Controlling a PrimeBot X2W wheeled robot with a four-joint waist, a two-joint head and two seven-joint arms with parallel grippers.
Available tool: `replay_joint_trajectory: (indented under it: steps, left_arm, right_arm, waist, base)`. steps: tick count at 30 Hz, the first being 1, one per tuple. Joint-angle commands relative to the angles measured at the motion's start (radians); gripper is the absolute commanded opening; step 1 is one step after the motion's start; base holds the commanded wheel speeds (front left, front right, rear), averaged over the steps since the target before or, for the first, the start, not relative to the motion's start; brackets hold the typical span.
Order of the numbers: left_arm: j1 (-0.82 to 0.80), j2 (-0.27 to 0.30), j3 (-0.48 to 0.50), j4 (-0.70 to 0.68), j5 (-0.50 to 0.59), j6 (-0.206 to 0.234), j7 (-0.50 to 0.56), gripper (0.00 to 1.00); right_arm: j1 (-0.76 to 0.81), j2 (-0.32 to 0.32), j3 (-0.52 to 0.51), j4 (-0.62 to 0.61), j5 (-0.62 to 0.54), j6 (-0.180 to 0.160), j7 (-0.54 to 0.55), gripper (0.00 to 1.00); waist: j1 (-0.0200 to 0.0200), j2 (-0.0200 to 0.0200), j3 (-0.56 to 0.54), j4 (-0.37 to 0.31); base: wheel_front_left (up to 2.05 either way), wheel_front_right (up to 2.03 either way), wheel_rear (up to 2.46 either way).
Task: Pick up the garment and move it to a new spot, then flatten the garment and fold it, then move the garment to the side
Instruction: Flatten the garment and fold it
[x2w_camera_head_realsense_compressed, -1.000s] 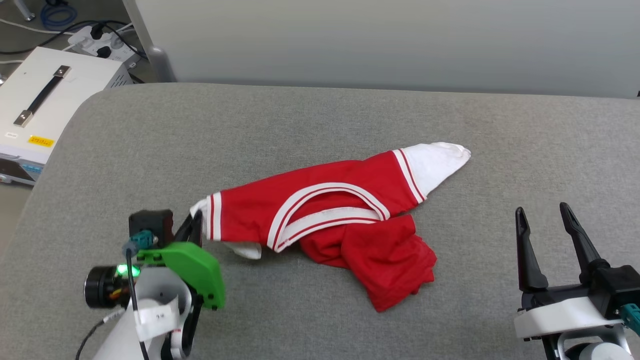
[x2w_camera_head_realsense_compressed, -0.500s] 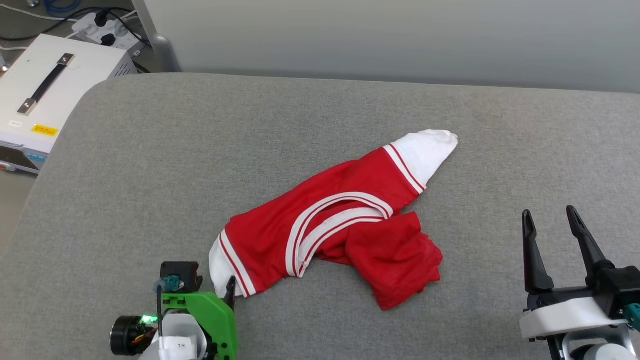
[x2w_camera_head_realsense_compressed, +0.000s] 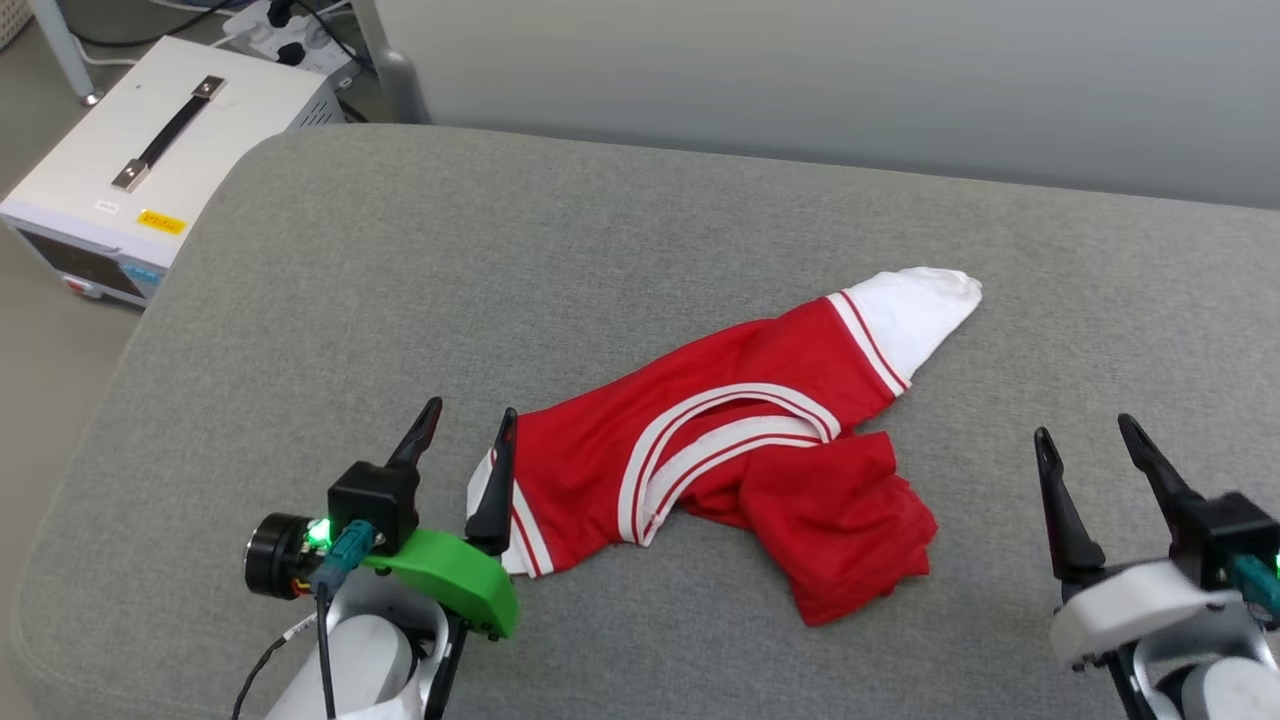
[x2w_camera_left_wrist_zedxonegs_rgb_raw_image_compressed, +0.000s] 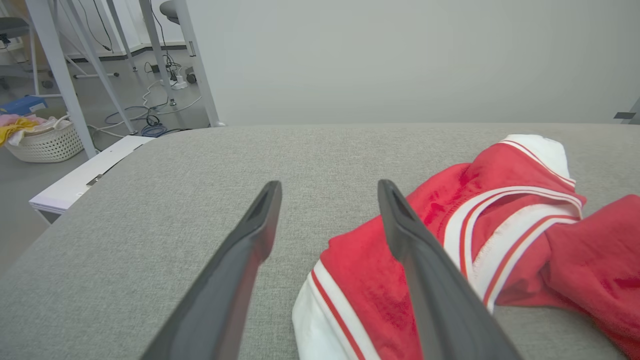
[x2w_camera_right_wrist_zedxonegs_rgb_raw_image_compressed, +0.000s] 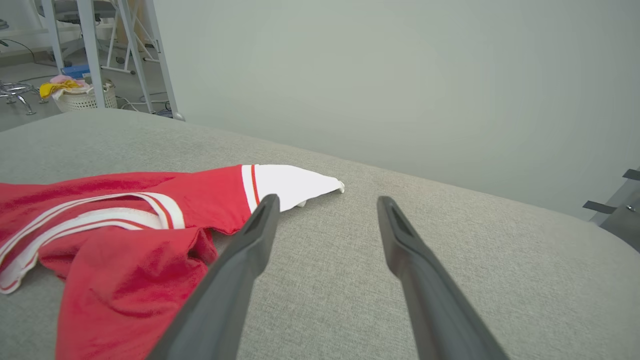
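Garment (x2w_camera_head_realsense_compressed: 720, 460) down on the grey bench (x2w_camera_head_realsense_compressed: 400, 260), a little nearer your side than the middle, and it is a crumpled heap, not a flat shirt. Nothing is holding it. Your left claw (x2w_camera_head_realsense_compressed: 471, 408) is spread wide and empty, right at the shirt's near sleeve end (x2w_camera_left_wrist_zedxonegs_rgb_raw_image_compressed: 312, 325). Its inner finger crosses the red of that sleeve in the left wrist view, but whether it touches the cloth you cannot tell. Your right claw (x2w_camera_head_realsense_compressed: 1083, 426) is just as wide, also empty, standing well clear to the right over bare bench.

So where are you? By my read, the shirt lies released in its spot, and the flattening is all ahead of you: the striped collar trim (x2w_camera_head_realsense_compressed: 700, 430) is twisted across the middle and the red body (x2w_camera_head_realsense_compressed: 850, 530) is bunched up on the near right. Fold and the move aside come after that.

Long axis runs on a diagonal, from the cuff by your left claw up and away to the far right, where the other white sleeve (x2w_camera_head_realsense_compressed: 915, 305) tapers to a point aimed at the far right edge. Off the bench on your left sits a white box with a handle (x2w_camera_head_realsense_compressed: 170, 150).
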Motion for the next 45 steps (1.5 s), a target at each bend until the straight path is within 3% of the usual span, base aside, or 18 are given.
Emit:
replay_joint_trajectory:
  steps: [1, 10, 17, 22, 32, 33, 34, 35, 45]
  left_arm:
    - [-0.01, -0.013, 0.001, -0.015, 0.014, -0.006, -0.006, 1.0]
    - [-0.024, -0.082, 0.029, -0.076, 0.062, -0.035, -0.008, 1.0]
    - [-0.04, -0.148, 0.053, -0.073, 0.092, -0.072, -0.008, 1.0]
    - [-0.041, -0.181, 0.075, -0.065, 0.109, -0.095, -0.008, 1.0]
    - [-0.036, -0.22, 0.117, -0.05, 0.145, -0.131, -0.008, 1.0]
    - [-0.034, -0.221, 0.121, -0.047, 0.148, -0.132, -0.008, 1.0]
    - [-0.032, -0.223, 0.126, -0.044, 0.151, -0.133, -0.008, 1.0]
    - [-0.031, -0.223, 0.13, -0.041, 0.153, -0.134, -0.008, 1.0]
    - [-0.012, -0.222, 0.17, 0.0, 0.183, -0.153, -0.008, 1.0]
  right_arm:
    - [-0.054, -0.035, 0.021, -0.003, 0.022, -0.001, 0.059, 1.0]
    - [-0.344, -0.333, 0.243, 0.029, 0.266, -0.001, 0.604, 1.0]
    - [-0.549, -0.469, 0.372, 0.117, 0.443, -0.001, 0.926, 1.0]
    - [-0.629, -0.51, 0.427, 0.178, 0.488, -0.001, 0.995, 1.0]
    - [-0.653, -0.545, 0.518, 0.346, 0.523, -0.001, 1.015, 1.0]
    - [-0.646, -0.547, 0.524, 0.356, 0.527, -0.001, 1.016, 0.96]
    - [-0.639, -0.548, 0.532, 0.365, 0.534, -0.001, 1.018, 0.39]
    - [-0.635, -0.55, 0.538, 0.37, 0.541, -0.001, 1.015, 0.0]
    - [-0.565, -0.56, 0.545, 0.357, 0.613, -0.001, 0.924, 0.0]
  waist:
    - [0.0, 0.0, 0.035, 0.04]
    - [0.0, 0.0, 0.142, 0.148]
    - [0.0, 0.0, 0.214, 0.243]
    - [0.0, 0.0, 0.248, 0.294]
    - [0.0, 0.0, 0.264, 0.334]
    - [0.0, 0.0, 0.261, 0.333]
    - [0.0, 0.0, 0.257, 0.329]
    - [0.0, 0.0, 0.253, 0.325]
    - [0.0, 0.0, 0.142, 0.24]
  base:
    - [0.0, 0.0, 0.0]
    - [0.0, 0.0, 0.0]
    - [0.0, 0.0, 0.0]
    - [0.0, 0.0, 0.0]
    - [0.0, 0.0, 0.0]
    - [0.0, 0.0, 0.0]
    - [0.0, 0.0, 0.0]
    - [0.0, 0.0, 0.0]
    - [0.0, 0.0, 0.0]
